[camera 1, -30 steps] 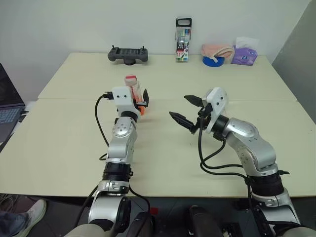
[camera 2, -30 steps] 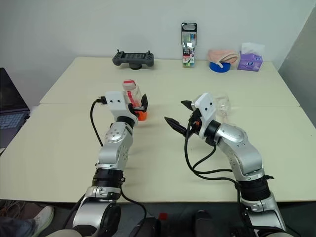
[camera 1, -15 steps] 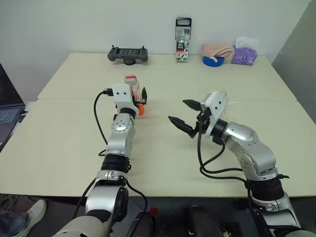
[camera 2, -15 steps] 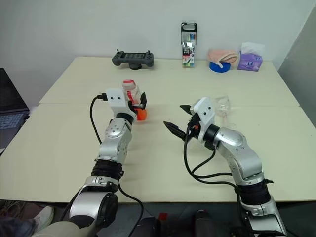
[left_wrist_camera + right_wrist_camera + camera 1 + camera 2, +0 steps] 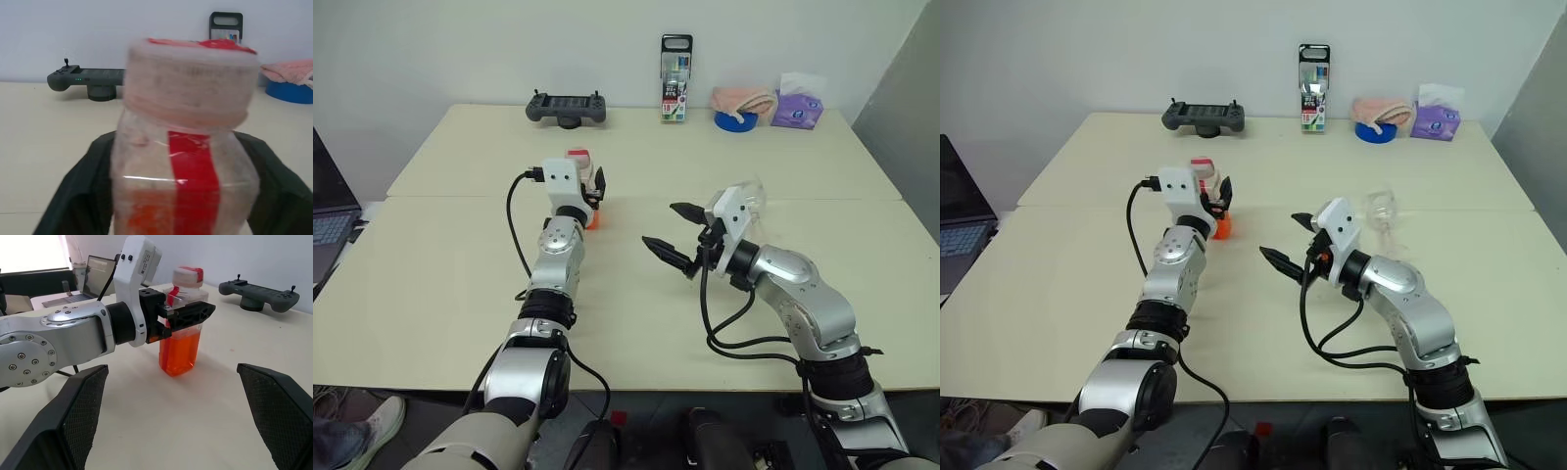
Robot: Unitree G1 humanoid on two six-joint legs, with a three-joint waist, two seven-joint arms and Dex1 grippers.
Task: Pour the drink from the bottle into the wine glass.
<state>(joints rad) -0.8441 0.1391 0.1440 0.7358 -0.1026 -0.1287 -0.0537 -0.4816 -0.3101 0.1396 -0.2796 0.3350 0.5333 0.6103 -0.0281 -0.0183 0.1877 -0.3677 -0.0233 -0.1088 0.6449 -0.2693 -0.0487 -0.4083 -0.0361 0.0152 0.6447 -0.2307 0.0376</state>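
The left hand (image 5: pixel 188 316) reaches level and forward, fingers now closing around the bottle (image 5: pixel 182 323), where earlier they stood wider apart. The right hand (image 5: pixel 674 233) hovers wide open over the tabletop (image 5: pixel 440 264).

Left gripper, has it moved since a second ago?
Yes. The left gripper has slid forward around the bottle, toward the table seam, and its fingers are closing onto it.

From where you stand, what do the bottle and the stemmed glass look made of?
The bottle looks like thin clear plastic: soft sheen, orange drink showing through, a glossy red label strip and a matte white-and-red cap. The wine glass seems real glass, colourless and see-through with bright glints, though clear plastic can't be ruled out.
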